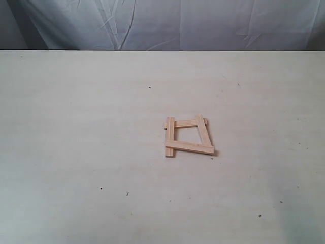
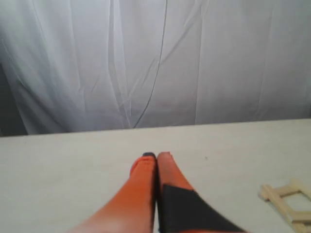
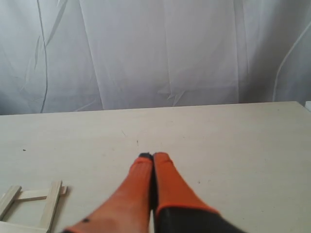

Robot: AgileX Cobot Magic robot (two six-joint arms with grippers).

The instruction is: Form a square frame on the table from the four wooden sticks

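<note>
Task thing: the four wooden sticks [image 1: 188, 136] lie as one closed outline, the square frame [image 1: 170, 136], flat on the table [image 1: 76, 127], ends overlapping at all four corners.
Frame shape: I read it as more of a trapezoid than a square. The slanted stick [image 1: 203, 132] leans inward, so the far side looks shorter than the near stick [image 1: 189, 148].
Left gripper [image 2: 156, 156]: orange fingers pressed together with nothing between them, hanging above bare table off to one side of the frame, which shows only at the edge of its wrist view [image 2: 291, 204].
Right gripper [image 3: 153, 155]: also clamped on nothing, on the opposite side of the frame and well apart from it [image 3: 31, 206].
Exterior check: neither arm appears near the frame there.
Progress: my judgement is that the layout is essentially done; at most the slanted stick wants squaring.
Risk one: these strips look light and only rest on each other, so a nudge at one corner would likely drag its neighbours and open the outline.
Risk two: coming down on an overlapped end could tip that stick up and flick it off the frame.
Risk three: an arm sweeping low across the frame would scatter it.
Background: white cloth [image 1: 162, 23] beyond the frame, no hazard.
</note>
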